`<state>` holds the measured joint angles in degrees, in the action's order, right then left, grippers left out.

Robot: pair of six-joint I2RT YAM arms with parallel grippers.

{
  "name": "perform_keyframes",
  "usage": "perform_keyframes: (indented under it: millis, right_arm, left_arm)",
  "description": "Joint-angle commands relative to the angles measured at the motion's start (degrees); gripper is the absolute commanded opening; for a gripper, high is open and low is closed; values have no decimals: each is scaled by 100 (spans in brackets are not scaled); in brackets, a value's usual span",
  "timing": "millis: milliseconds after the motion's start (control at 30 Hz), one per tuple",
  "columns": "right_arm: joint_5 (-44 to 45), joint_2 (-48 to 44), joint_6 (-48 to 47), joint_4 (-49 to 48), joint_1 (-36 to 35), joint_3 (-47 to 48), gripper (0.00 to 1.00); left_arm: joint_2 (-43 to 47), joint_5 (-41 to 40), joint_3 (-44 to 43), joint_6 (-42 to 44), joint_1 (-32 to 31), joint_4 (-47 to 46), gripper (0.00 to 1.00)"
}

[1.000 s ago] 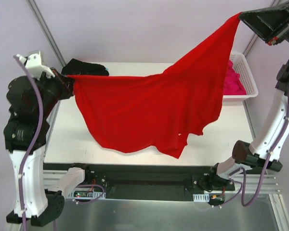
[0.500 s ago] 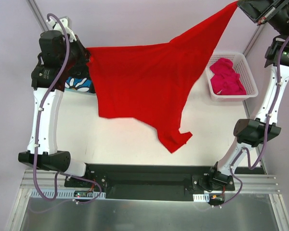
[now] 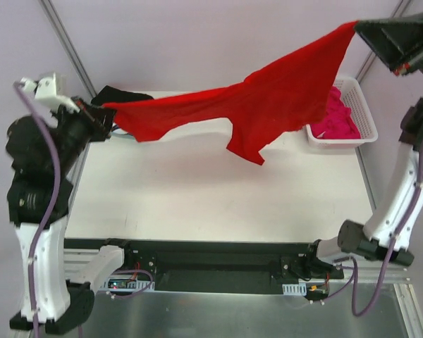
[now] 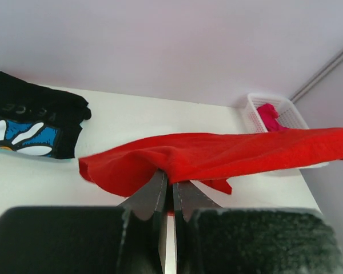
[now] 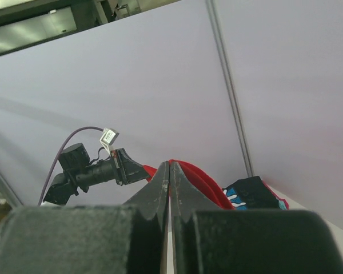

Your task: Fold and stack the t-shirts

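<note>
The left gripper, jaws pressed together on one edge of the red t-shirt, held the cloth above the table's far-left corner, near the black flower-print t-shirt lying there. The red shirt stretched through the air, a loose end hanging mid-table, up to the right gripper, pinched shut on what appeared to be its opposite edge. Below, the magenta-pink t-shirt sat crumpled in the white basket.

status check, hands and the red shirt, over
Both shut: left hand and right hand each pinch the red t-shirt. Shirt stretched in the air between them. Black flower shirt back left, pink shirt in basket, neither in the way.
</note>
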<state>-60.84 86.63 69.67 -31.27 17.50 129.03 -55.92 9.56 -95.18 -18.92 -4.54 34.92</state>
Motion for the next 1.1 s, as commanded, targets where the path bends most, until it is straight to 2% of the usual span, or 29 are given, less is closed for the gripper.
perform_keyframes:
  millis: [0, 33, 133, 200, 300, 433, 667, 867, 1067]
  right_arm:
    - [-103, -1392, -136, -162, 35, -395, 0]
    - [-121, -1829, -521, 344, 35, -466, 0]
    - [-200, -2324, -1085, 1303, 35, -484, 1]
    - [-235, -2589, -1324, 1605, 35, -397, 1]
    - [-227, -2520, -1237, 1904, 26, 15, 1]
    - [-130, -2265, -1105, 1949, 26, 473, 0]
    - [107, -1773, -1341, 1931, 26, 430, 1]
    - [11, -1089, -1544, 1466, 26, -9, 0]
    - [54, 256, -964, 429, 17, 394, 1]
  left_arm:
    - [1029, 239, 446, -288, -12, -187, 0]
    - [1396, 248, 482, -323, -12, -152, 0]
    - [1987, 248, 526, -455, -12, -99, 0]
    - [2242, 195, 448, -577, -12, 24, 0]
    - [2226, 195, 132, -648, -12, 191, 0]
    - [1849, 248, -395, -596, -12, 375, 0]
    - [1172, 20, -809, -464, -12, 384, 0]
    - [557, 28, -144, -420, -12, -325, 0]
    - [-374, 107, 482, -455, -12, -1249, 0]
